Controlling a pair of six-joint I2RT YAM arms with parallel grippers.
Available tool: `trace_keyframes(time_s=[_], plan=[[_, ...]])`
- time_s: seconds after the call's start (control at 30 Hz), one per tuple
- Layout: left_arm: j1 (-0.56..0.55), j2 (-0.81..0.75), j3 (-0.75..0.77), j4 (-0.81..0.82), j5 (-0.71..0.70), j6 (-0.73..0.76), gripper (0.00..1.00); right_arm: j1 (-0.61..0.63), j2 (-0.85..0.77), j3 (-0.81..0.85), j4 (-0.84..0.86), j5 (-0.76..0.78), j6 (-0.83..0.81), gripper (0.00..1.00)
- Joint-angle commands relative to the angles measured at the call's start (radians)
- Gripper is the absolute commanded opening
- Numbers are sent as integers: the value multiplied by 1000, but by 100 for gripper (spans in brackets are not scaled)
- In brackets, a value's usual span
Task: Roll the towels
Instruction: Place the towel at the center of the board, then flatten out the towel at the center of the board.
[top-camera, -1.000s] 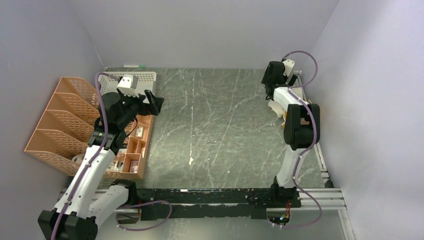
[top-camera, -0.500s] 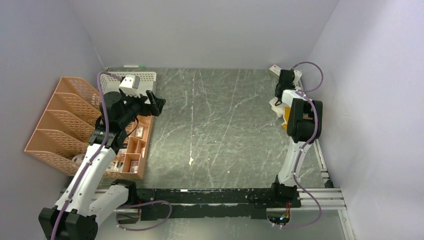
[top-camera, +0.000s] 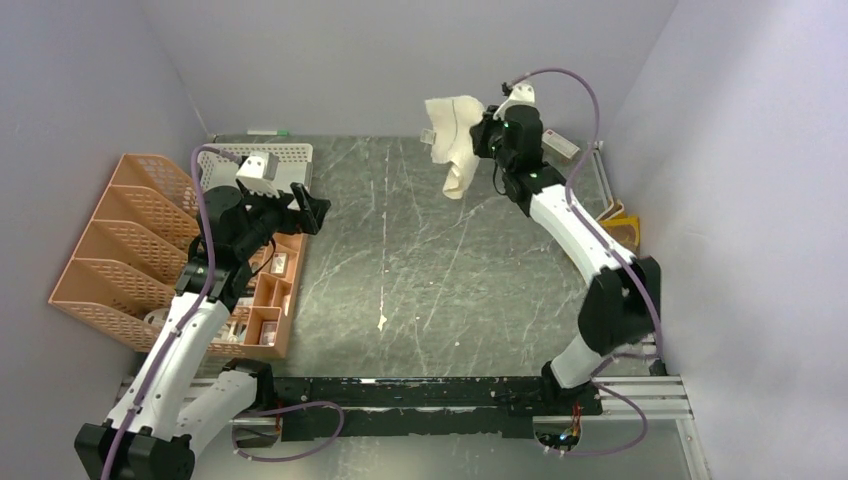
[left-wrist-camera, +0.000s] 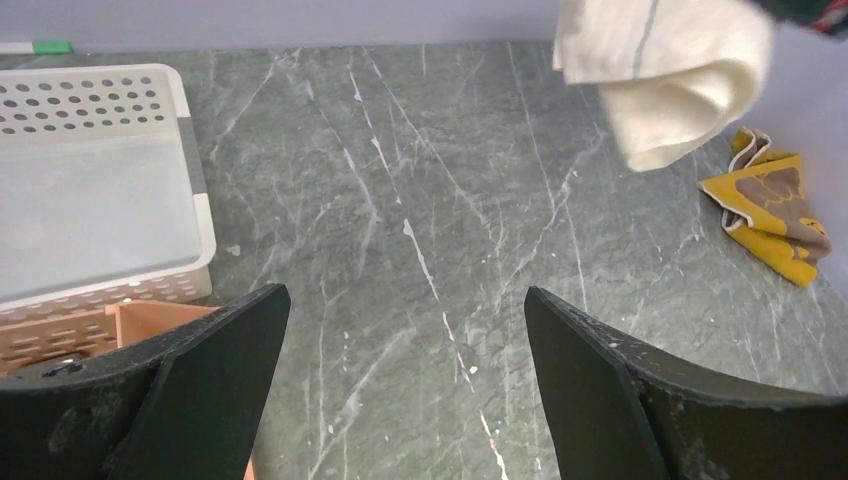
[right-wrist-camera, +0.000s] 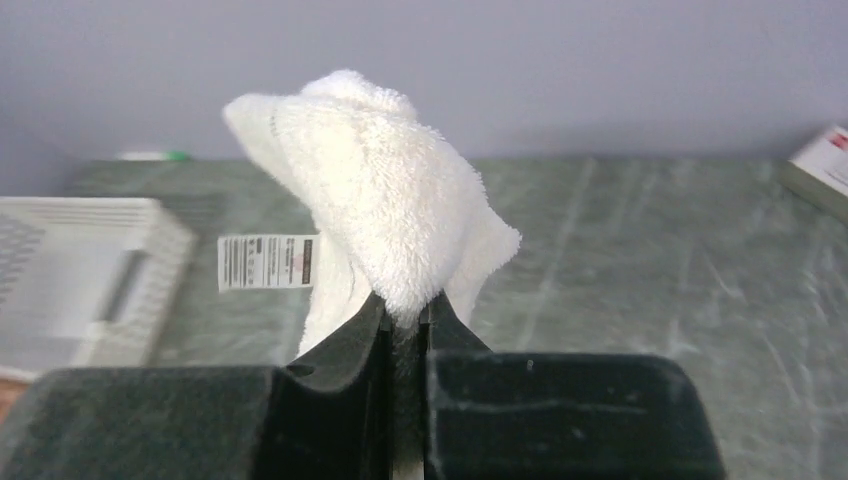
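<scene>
My right gripper (top-camera: 480, 135) (right-wrist-camera: 405, 310) is shut on the off-white towel (top-camera: 452, 140) (right-wrist-camera: 370, 215) (left-wrist-camera: 670, 75), pinching a fold of it and holding it bunched in the air above the back of the table; a printed label (right-wrist-camera: 266, 262) hangs off it. The mustard-yellow towel (top-camera: 618, 226) (left-wrist-camera: 772, 210) lies crumpled on the table at the right edge. My left gripper (top-camera: 310, 208) (left-wrist-camera: 405, 380) hovers open over the left side of the table, beside the trays, with nothing between its fingers (left-wrist-camera: 205, 370).
A white perforated basket (top-camera: 262, 158) (left-wrist-camera: 90, 190) stands at the back left, with an orange file rack (top-camera: 125, 240) and an orange compartment tray (top-camera: 272, 300) in front of it. A small white-and-red box (top-camera: 560, 146) (right-wrist-camera: 822, 160) lies at the back right.
The right gripper shut on the off-white towel at the right edge, lifted it and swung up and left towards the back middle. The left arm barely moved.
</scene>
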Motion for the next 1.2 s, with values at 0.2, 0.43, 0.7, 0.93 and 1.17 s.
trace_keyframes(time_s=[0.2,0.43,0.7,0.93,1.17], plan=[[-22,-26,20,-10,-31,3,100,-72,-261,-359,21,-53,45,100],[-37,13,22,-9,-25,1,100,42,-292,-508,9,-11,-71,98],[-43,20,27,-28,-60,6,100,458,-57,-421,-52,348,-304,98],[-49,1,21,-34,-84,6,100,520,140,-330,-85,314,-300,82],[-56,3,22,-33,-85,7,99,449,182,-358,3,248,-274,65]])
